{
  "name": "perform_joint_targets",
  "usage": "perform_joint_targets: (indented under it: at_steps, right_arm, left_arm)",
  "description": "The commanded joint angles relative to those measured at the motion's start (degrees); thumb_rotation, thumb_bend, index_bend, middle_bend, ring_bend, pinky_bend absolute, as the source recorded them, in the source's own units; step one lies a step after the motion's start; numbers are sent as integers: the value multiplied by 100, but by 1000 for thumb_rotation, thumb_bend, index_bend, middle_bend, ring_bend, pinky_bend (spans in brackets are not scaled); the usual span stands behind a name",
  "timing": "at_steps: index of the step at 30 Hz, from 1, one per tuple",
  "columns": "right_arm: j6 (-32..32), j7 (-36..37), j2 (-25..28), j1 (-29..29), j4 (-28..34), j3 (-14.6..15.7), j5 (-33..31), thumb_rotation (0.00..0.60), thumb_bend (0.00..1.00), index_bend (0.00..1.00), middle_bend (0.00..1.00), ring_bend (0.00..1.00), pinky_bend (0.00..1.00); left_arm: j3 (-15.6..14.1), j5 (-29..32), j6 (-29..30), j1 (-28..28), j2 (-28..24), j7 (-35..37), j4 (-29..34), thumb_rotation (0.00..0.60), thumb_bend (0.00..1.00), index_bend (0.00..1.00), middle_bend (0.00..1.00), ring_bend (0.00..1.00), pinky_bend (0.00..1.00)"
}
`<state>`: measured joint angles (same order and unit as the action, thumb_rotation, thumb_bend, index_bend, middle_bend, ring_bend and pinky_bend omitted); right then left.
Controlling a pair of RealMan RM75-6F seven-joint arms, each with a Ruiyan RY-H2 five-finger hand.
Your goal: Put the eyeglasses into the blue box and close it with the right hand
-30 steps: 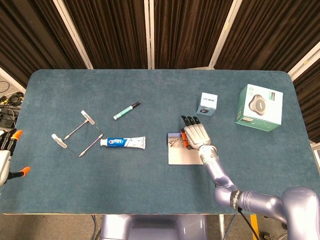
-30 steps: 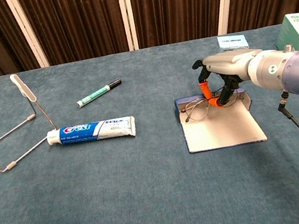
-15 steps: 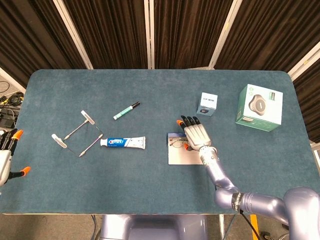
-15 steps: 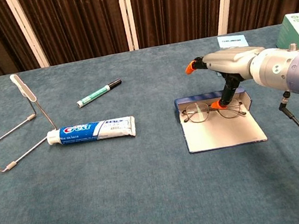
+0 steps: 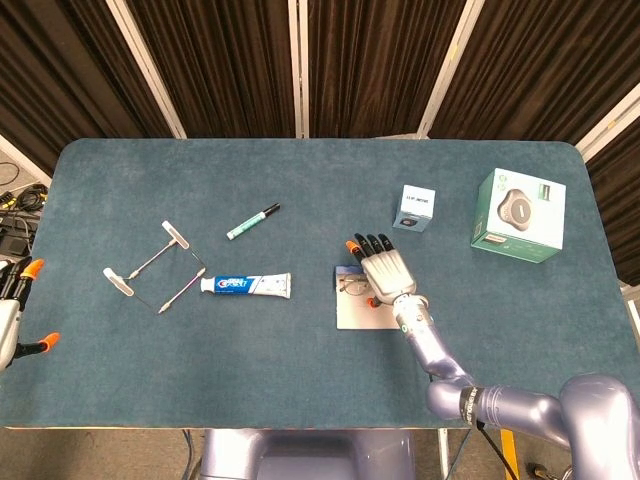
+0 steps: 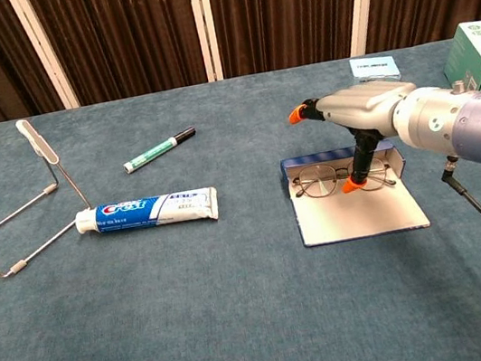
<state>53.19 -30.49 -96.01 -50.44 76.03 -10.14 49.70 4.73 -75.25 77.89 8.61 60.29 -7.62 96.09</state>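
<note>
Right hand (image 6: 355,121), fingers now spread and empty, is lifting off eyeglasses (image 6: 343,178) released centre-right into blue box (image 6: 359,209); closing remains.

A table (image 5: 300,380) covered in teal cloth is seen, backed by dark pleated curtains (image 5: 230,60) divided by pale vertical strips (image 5: 298,60).

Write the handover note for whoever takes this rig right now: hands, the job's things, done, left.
Right hand: open, fingers spread, hovering over the blue box, holding nothing.
Left hand: at the table's left edge, away from the job, holding nothing.
Eyeglasses: lying folded in the open blue box, by its hinge side.
Done: glasses are in the box.
Left: close the lid with the right hand.
</note>
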Motion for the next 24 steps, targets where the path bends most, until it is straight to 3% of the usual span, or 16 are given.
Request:
perform_joint_targets:
  at_steps: [1,24]
  right_arm:
    - [-56,-28,-121,-59,-188,-35,-16,600,30,46,0,0,0]
    - [-112,-167,-704,-248,-1470,-384,-281,600,33,65,0,0,0]
  left_arm:
    - [7,18,-15,6,-4,16,-7,600,0,0,0,0,0]
    - [40,155,-101,36,-17,71,-40,600,0,0,0,0,0]
